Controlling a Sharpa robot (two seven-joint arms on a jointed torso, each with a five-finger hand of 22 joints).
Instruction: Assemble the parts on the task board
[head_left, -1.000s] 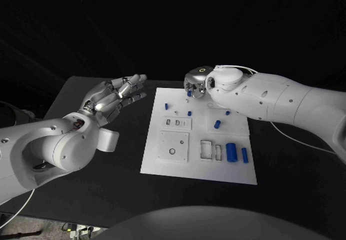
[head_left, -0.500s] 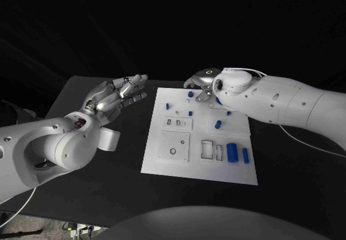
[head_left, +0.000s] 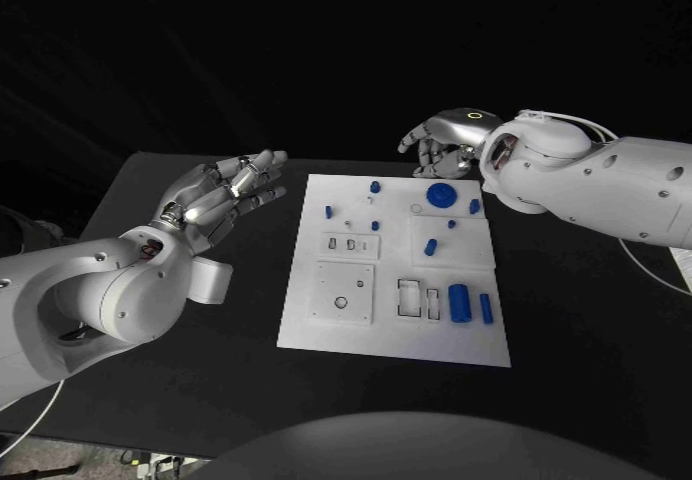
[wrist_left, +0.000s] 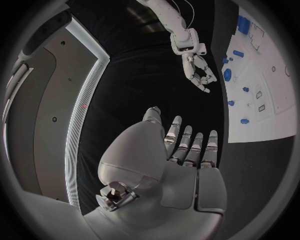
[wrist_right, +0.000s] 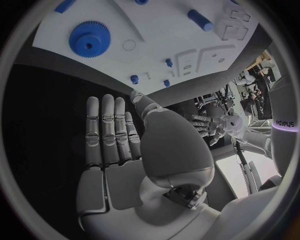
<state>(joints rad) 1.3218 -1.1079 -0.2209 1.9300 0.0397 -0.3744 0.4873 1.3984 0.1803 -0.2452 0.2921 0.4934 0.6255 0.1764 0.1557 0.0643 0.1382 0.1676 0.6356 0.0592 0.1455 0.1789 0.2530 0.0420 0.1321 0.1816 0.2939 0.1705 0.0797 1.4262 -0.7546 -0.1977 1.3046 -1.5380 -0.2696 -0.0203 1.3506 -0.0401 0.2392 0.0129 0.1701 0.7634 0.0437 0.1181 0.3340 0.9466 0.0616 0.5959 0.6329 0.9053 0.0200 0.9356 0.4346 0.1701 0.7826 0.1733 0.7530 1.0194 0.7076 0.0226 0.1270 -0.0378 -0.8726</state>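
The white task board (head_left: 433, 342) lies in the middle of the black table. A blue gear (head_left: 441, 193) lies flat near its far edge, also seen as the gear (wrist_right: 89, 39) in the right wrist view. Small blue pegs (head_left: 375, 186) dot the far half, and a thick blue cylinder (head_left: 460, 303) lies beside a slimmer one (head_left: 486, 309) near the front right. My right hand (head_left: 444, 140) hovers beyond the board's far edge, fingers apart and empty. My left hand (head_left: 224, 192) is raised left of the board, palm open, holding nothing.
Rectangular recesses (head_left: 413, 299) and a square plate with a round hole (head_left: 346, 293) mark the board's near half. Bare black table (head_left: 577, 330) stretches right of the board. My left forearm (head_left: 130, 290) hangs over the table's left side.
My right hand has lifted off the board's far edge and drawn back to the right, uncovering the blue gear lying there. The left hand has barely moved.
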